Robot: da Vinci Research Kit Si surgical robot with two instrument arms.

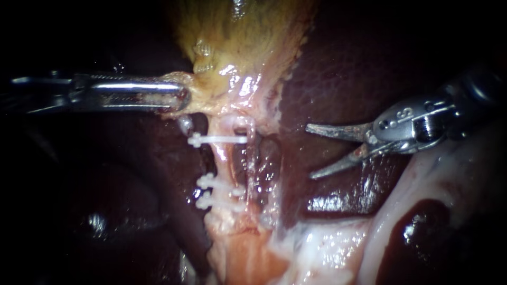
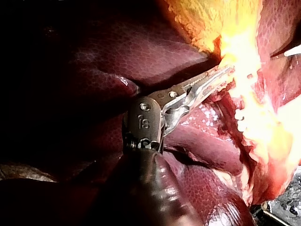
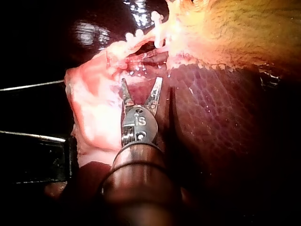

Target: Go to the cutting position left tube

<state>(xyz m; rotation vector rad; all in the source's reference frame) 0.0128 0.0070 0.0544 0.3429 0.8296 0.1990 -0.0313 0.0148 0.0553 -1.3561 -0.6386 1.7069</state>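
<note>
The left tube (image 1: 222, 164) runs down from the yellowish gallbladder (image 1: 237, 37). One white clip (image 1: 217, 140) crosses it high up, and two more clips (image 1: 207, 182) sit lower. A thinner right tube (image 1: 252, 169) lies beside it. My left instrument (image 1: 182, 98) (image 2: 225, 73) is shut on the gallbladder's neck tissue and holds it to the left. My right instrument (image 1: 310, 151) (image 3: 141, 85) has its curved jaws open over the liver, well to the right of both tubes and touching neither. In the right wrist view the clips (image 3: 157, 21) lie ahead of its jaws.
Dark red liver (image 1: 359, 68) surrounds the tubes on both sides. Pale whitish tissue (image 1: 327, 248) spreads below and to the right. Wet, shiny tissue (image 1: 97, 221) sits in the dark lower left.
</note>
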